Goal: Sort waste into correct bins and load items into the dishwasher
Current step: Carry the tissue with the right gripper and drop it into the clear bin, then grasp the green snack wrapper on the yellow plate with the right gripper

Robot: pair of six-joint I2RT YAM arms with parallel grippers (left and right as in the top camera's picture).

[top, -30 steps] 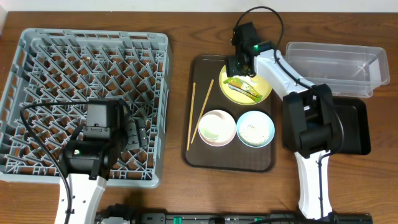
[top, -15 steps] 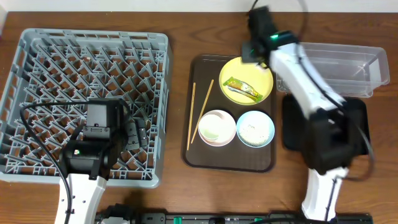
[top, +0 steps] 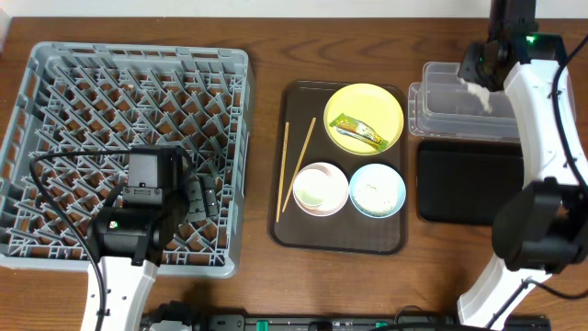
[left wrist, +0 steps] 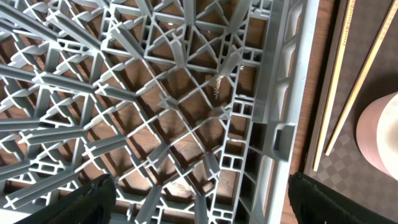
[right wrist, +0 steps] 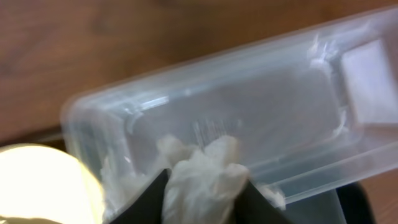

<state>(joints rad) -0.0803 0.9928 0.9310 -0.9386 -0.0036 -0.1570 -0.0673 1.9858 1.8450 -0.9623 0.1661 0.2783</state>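
Counter [top: 266,46]: mid-brown wood grain.
Dish rack [top: 55,55], left: grey, open lattice of diagonal ribs.
Serving tray [top: 303,234], centre: dark brown; fine checked texture in the left wrist view.
Plate [top: 381,101], far end of the serving tray: yellow.
Snack wrapper [top: 358,131]: green and yellow.
Near bowls: pink bowl [top: 340,198] pale; blue bowl [top: 397,184] light, holding beige-white crumbs [top: 375,193].
Chopsticks [top: 283,175]: pale wood.
Tub [top: 441,110], far right: clear.
Black tray [top: 464,179]: glossy.
Crumpled tissue [right wrist: 205,174]: white.
Right arm [top: 542,119]: white, black joints, green light [top: 529,39].

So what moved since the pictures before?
The right gripper swung from the yellow plate over to the clear tub, carrying the crumpled white tissue. The left gripper, pink bowl, blue bowl, chopsticks and wrapper stayed put.
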